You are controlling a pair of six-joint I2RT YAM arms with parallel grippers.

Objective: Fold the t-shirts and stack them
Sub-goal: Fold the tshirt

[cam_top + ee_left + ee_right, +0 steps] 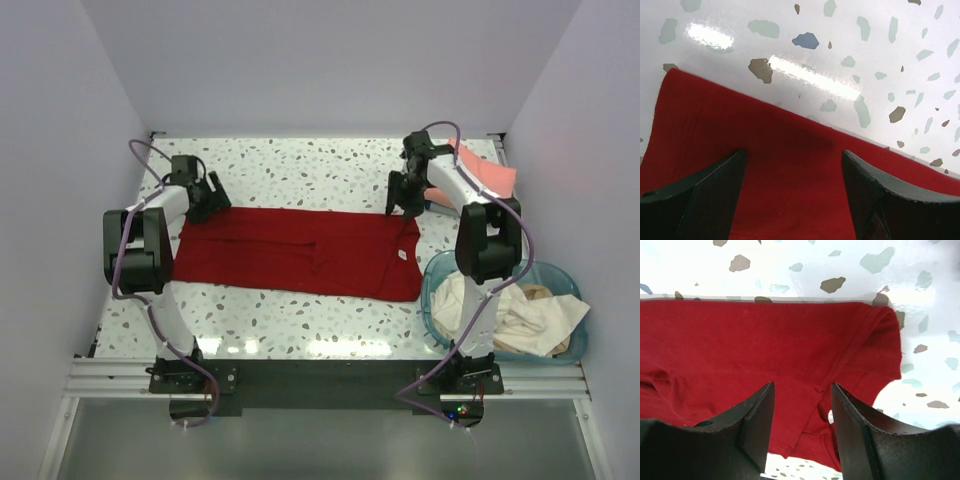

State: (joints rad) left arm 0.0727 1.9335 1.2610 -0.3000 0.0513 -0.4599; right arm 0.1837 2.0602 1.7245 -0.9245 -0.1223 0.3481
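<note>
The dark red t-shirt (pixel 300 250) lies spread on the desk (pixel 300 170), long axis left-to-right. Left end effector (pixel 212 207) and right end effector (pixel 398 207), both released, hang over its far corners, equally near.

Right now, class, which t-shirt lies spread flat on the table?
The dark red t-shirt; the salmon-pink one sits bunched at the far right, and the cream ones fill the teal basket.

Lone white label (pixel 401 254) on red t-shirt (pixel 290 250), unreadable
</note>
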